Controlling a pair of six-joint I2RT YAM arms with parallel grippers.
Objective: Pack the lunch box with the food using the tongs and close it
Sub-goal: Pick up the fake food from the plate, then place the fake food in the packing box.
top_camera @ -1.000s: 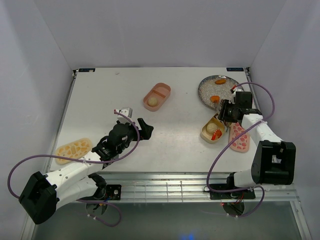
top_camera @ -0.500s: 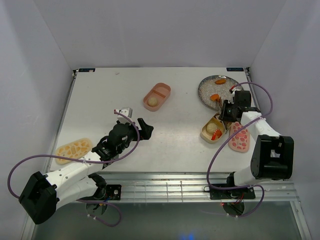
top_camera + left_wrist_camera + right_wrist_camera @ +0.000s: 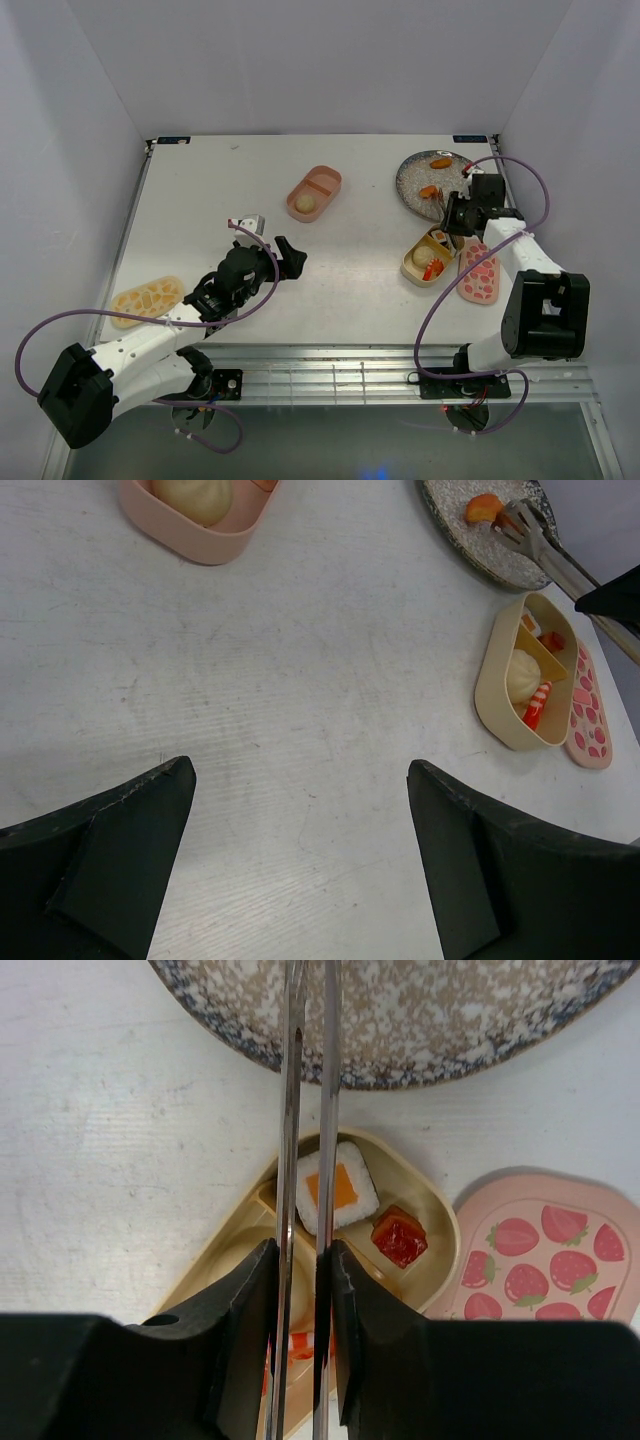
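Observation:
My right gripper (image 3: 300,1250) (image 3: 458,214) is shut on the silvery tongs (image 3: 305,1140) above the tan lunch box tray (image 3: 420,1200) (image 3: 428,258). The tongs' arms are squeezed close together. Their tips (image 3: 515,520) rest on the speckled plate (image 3: 435,182) beside an orange food piece (image 3: 485,507); I cannot tell whether they pinch it. The tan tray holds an orange-topped rice piece (image 3: 337,1187), a red cube (image 3: 400,1237), a bun (image 3: 522,675) and a striped orange piece (image 3: 537,705). A pink tray (image 3: 314,193) holds a cream bun (image 3: 305,203). My left gripper (image 3: 300,770) (image 3: 290,255) hangs open over bare table.
A pink strawberry lid (image 3: 478,275) lies right of the tan tray. A tan pebble-patterned lid (image 3: 147,298) lies at the near left edge. Another orange piece (image 3: 441,162) sits at the plate's far side. White walls enclose the table on three sides.
The right gripper has carried the tongs away from the tan tray toward the plate and squeezed them narrower. The left arm has not moved.

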